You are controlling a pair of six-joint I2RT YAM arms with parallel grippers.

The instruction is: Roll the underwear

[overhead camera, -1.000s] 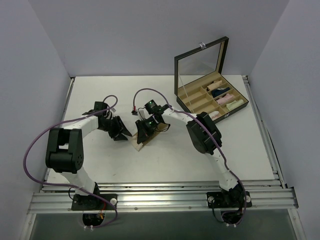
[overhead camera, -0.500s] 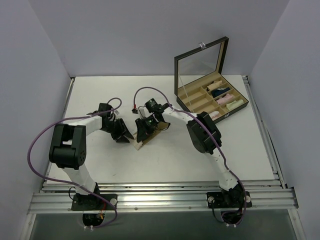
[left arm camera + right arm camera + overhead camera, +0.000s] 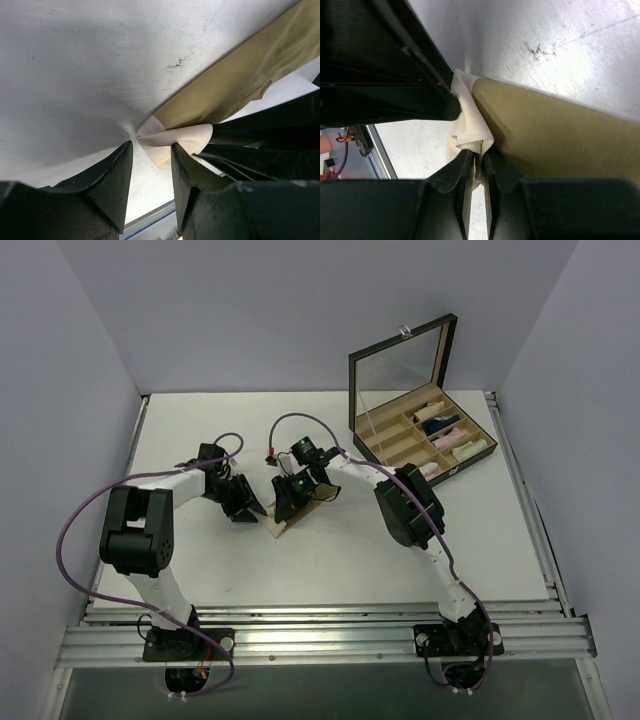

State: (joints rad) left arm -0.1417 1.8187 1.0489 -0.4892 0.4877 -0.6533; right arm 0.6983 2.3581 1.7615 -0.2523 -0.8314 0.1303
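Left gripper (image 3: 150, 150) has edged in toward the right one. Its jaws stand apart, straddling a corner of the pale band (image 3: 172, 140), not clamped. Right gripper (image 3: 477, 157) pinches a fold of that band. Tan underwear (image 3: 240, 75) lies on the table (image 3: 75, 60) under the right gripper, reaching off to its right. Step in hand looks like starting the roll. Next move likely needs the left to close, then both to turn the edge evenly.
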